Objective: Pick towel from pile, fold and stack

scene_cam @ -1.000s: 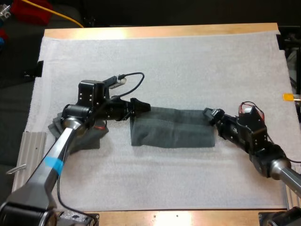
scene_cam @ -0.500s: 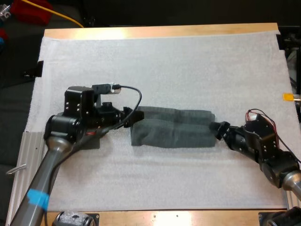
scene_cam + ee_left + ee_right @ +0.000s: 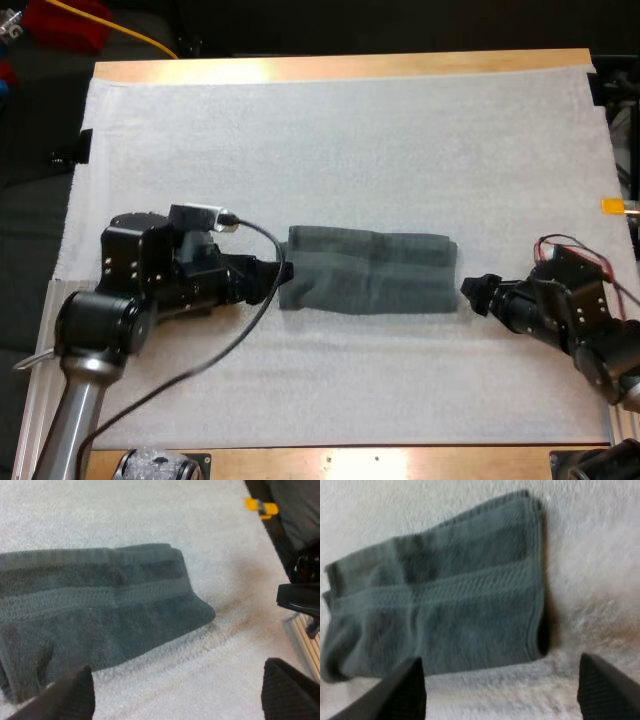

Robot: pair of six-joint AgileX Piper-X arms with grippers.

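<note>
Towel (image 3: 368,271), folded, lies on mat (image 3: 350,140). L gripper (image 3: 272,278) at its 9 o'clock end, R gripper (image 3: 472,294) at 3 o'clock; both w/ fingers apart, holding nothing.

The towel (image 3: 368,272) is dark grey-green all over, with a woven band of tighter pattern running along its length between plainer pile. The mat (image 3: 350,150) under it is white with a fine nubbly grain. The table (image 3: 340,66) shows pale tan wood at the mat's twelve o'clock. At the towel's nine o'clock the left gripper (image 3: 278,278) is black. At three o'clock the right gripper (image 3: 472,293) is black too, its fingers (image 3: 405,690) finely ribbed.
</note>
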